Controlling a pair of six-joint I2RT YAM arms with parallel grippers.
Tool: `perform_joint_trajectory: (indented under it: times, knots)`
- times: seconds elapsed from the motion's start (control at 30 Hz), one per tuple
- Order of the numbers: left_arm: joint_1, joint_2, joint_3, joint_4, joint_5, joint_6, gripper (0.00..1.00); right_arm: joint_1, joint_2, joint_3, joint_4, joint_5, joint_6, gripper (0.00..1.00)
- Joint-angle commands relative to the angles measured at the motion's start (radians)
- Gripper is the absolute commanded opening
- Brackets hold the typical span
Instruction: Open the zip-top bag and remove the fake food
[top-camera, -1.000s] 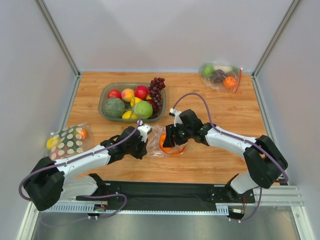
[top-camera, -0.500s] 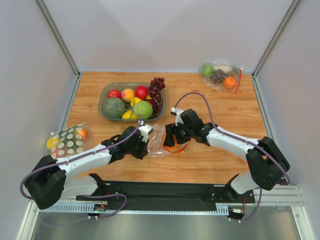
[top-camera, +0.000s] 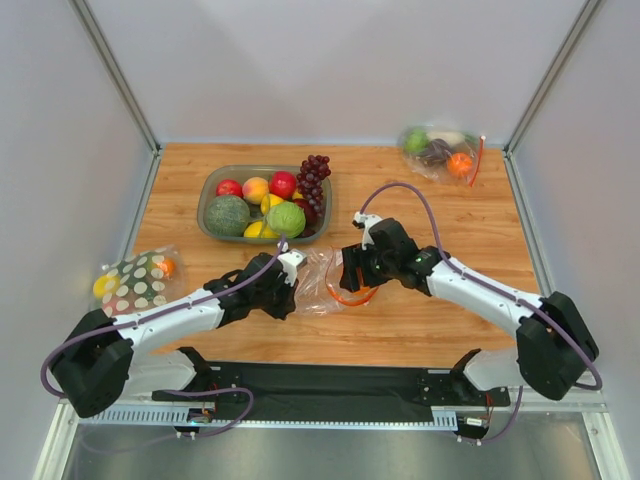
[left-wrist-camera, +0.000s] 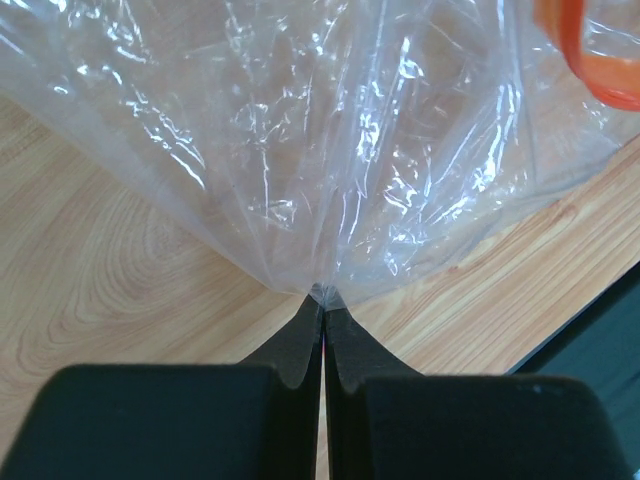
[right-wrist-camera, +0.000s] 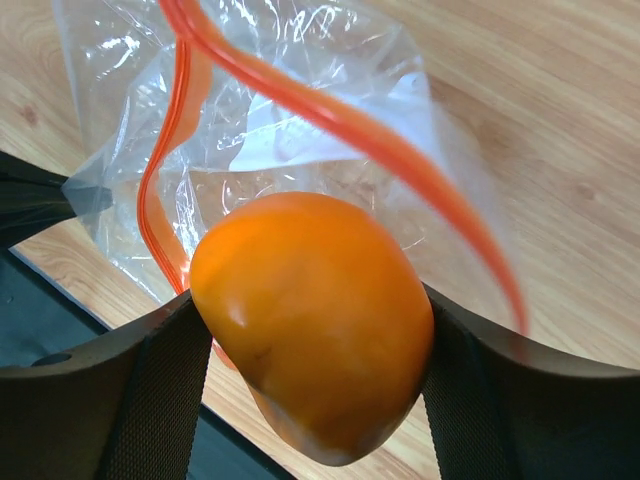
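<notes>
Left wrist view, closest in: the left gripper (left-wrist-camera: 323, 300) has its two fingers pressed together on a pinched fold of the zip-top bag (left-wrist-camera: 300, 150). From that pinch the clear, crinkled plastic fans out over the wooden table (left-wrist-camera: 100, 270). A bend of the orange zip strip (left-wrist-camera: 600, 70) shows at the upper right.

On the right wrist camera, the right gripper (right-wrist-camera: 315, 335) is clamped on the orange fake fruit (right-wrist-camera: 310, 290), one finger on each side. The fruit sits at the bag's gaping mouth with the zip strip looping beside and behind it. Whether it is wholly clear of the plastic cannot be told.

From above, both grippers meet at the bag in the middle of the table. A polka-dot bag (top-camera: 130, 280) lies at the left edge. Beyond them stands a grey bowl (top-camera: 212, 180) of mixed fruit, with a dark grape bunch (top-camera: 313, 175) over its right rim. Farthest back, in the right corner, lies a second clear bag (top-camera: 440, 152) holding green, purple and orange pieces.
</notes>
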Motion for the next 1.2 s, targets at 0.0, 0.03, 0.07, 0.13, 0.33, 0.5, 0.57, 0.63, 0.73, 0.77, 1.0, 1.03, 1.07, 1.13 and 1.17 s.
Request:
perform_joint_trajectory:
  times: [0.0, 0.03, 0.07, 0.13, 0.33, 0.5, 0.57, 0.63, 0.73, 0.77, 1.0, 1.03, 1.07, 1.13, 1.17]
  knots:
    - [-0.004, -0.015, 0.034, -0.012, -0.026, 0.018, 0.0, 0.001, -0.094, 0.031, -0.057, 0.051, -0.025, 0.74]
    - [-0.005, -0.016, 0.032, -0.018, -0.03, 0.018, 0.0, 0.0, -0.106, 0.036, -0.071, 0.054, -0.03, 0.74]
    - [-0.004, -0.019, 0.032, -0.022, -0.035, 0.019, 0.0, 0.001, -0.118, 0.039, -0.081, 0.059, -0.031, 0.74]
    - [-0.005, -0.022, 0.032, -0.029, -0.041, 0.019, 0.0, 0.0, -0.147, 0.053, -0.12, 0.06, -0.041, 0.75]
    - [-0.004, -0.024, 0.04, -0.038, -0.053, 0.021, 0.0, -0.022, -0.216, 0.073, -0.161, -0.065, -0.045, 0.75]
    - [-0.005, -0.042, 0.052, -0.042, -0.041, 0.035, 0.0, -0.059, -0.276, 0.091, -0.172, -0.185, -0.047, 0.75]
    - [-0.005, -0.071, 0.054, -0.036, -0.024, 0.048, 0.07, -0.092, -0.298, 0.108, -0.184, -0.197, -0.053, 0.75]
    - [-0.005, -0.099, 0.054, -0.025, -0.007, 0.058, 0.22, -0.126, -0.307, 0.119, -0.184, -0.219, -0.061, 0.75]
    - [-0.007, -0.186, 0.052, -0.021, 0.006, 0.064, 0.43, -0.144, -0.306, 0.151, -0.19, -0.223, -0.077, 0.75]
    - [-0.005, -0.199, 0.058, -0.025, 0.008, 0.065, 0.48, -0.146, -0.304, 0.16, -0.19, -0.225, -0.077, 0.75]
    - [-0.005, -0.291, 0.124, -0.153, -0.013, 0.048, 0.79, -0.16, -0.226, 0.249, -0.129, -0.26, -0.099, 0.75]
    - [-0.007, -0.304, 0.132, -0.165, -0.03, 0.047, 0.81, -0.163, -0.191, 0.281, -0.117, -0.263, -0.1, 0.75]
    - [-0.007, -0.332, 0.149, -0.177, -0.047, 0.045, 0.83, -0.161, -0.171, 0.3, -0.109, -0.265, -0.107, 0.75]
    - [-0.007, -0.361, 0.169, -0.217, -0.093, 0.041, 0.86, -0.161, -0.12, 0.341, -0.08, -0.271, -0.111, 0.75]
    - [-0.005, -0.384, 0.195, -0.231, -0.107, 0.035, 0.89, -0.161, -0.068, 0.379, -0.059, -0.274, -0.113, 0.75]
